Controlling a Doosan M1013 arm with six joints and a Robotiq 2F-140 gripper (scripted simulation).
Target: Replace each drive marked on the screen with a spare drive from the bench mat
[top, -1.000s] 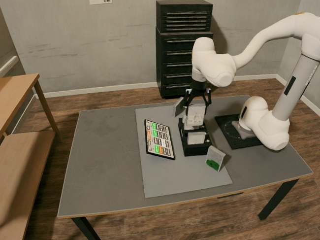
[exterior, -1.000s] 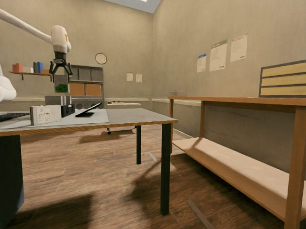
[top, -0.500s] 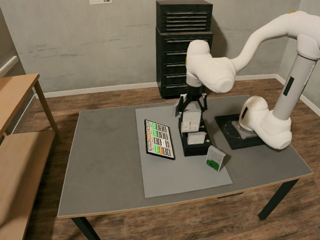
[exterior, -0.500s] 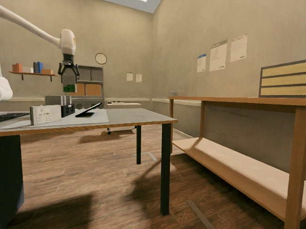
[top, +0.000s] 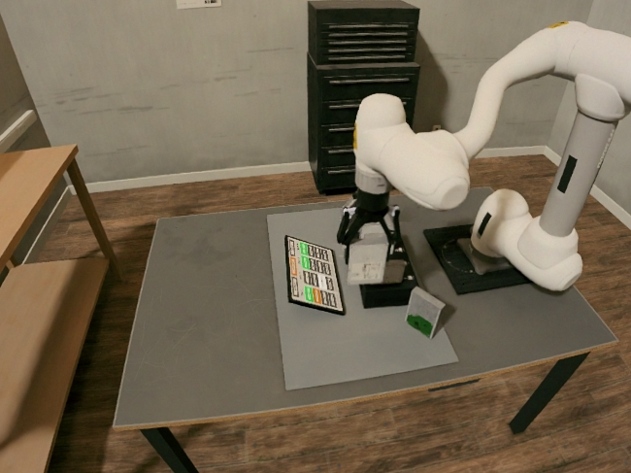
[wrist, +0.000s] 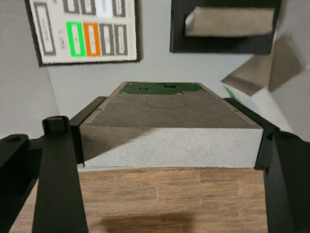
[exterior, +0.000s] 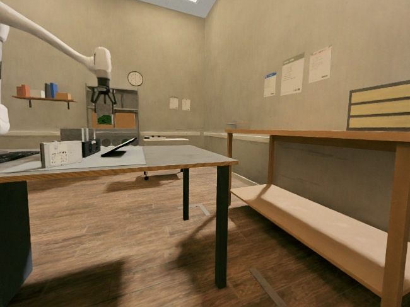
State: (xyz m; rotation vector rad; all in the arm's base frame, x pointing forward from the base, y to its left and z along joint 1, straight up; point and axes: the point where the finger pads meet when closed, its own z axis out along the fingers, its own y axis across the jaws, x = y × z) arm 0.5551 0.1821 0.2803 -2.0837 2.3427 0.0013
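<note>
My gripper is shut on a grey drive, held upright in the air with its green board low. In the top view it hides part of the black dock. A drive stands in the dock's near bay. Another drive stands on the mat beside the dock's near corner. The tilted screen shows green, orange and white cells; its small text is unreadable.
The robot's base plate lies to the dock's right in the top view. The bench top extends around the mat. A wooden shelf unit stands apart, and a dark tool cabinet stands behind the bench.
</note>
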